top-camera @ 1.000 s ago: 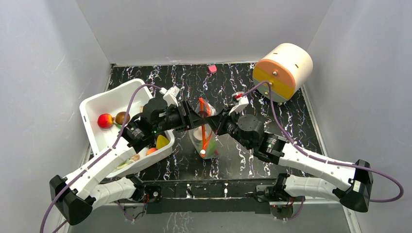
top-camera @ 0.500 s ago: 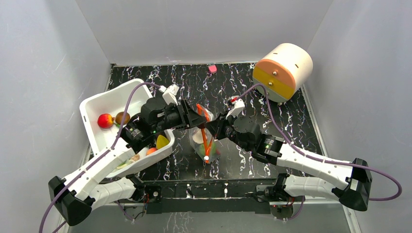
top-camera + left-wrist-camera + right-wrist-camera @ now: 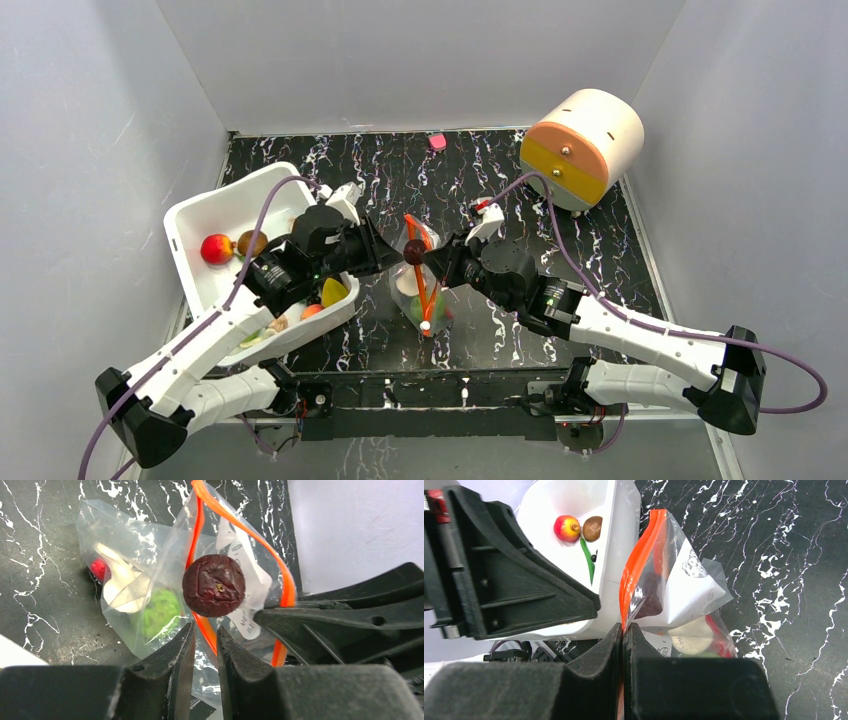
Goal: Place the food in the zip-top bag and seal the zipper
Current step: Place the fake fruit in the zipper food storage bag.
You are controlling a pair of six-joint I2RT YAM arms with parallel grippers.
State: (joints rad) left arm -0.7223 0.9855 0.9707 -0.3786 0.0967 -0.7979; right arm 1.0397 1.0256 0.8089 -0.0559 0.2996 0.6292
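Note:
The clear zip-top bag [image 3: 425, 300] stands upright at the table's middle, its orange-red zipper [image 3: 424, 285] gaping open. A dark red wrinkled round fruit [image 3: 214, 585] sits in the mouth of the bag. A green round fruit [image 3: 159, 614], a pale piece and something red lie lower inside. My right gripper [image 3: 624, 626] is shut on the zipper's edge [image 3: 641, 555] and holds the bag up. My left gripper [image 3: 206, 626] is just left of the mouth, its jaws slightly apart and empty. In the top view it [image 3: 385, 252] faces the right gripper [image 3: 432, 262].
A white tub [image 3: 195, 215] at the left holds a red apple [image 3: 216, 248], a brown fruit [image 3: 250, 242] and other toy food. A round orange-and-cream container [image 3: 582, 145] stands at the back right. A small pink piece [image 3: 437, 142] lies by the back wall.
My left gripper has nearly closed beside the bag's mouth, and the dark fruit now sits in the opening. The right gripper has kept its hold.

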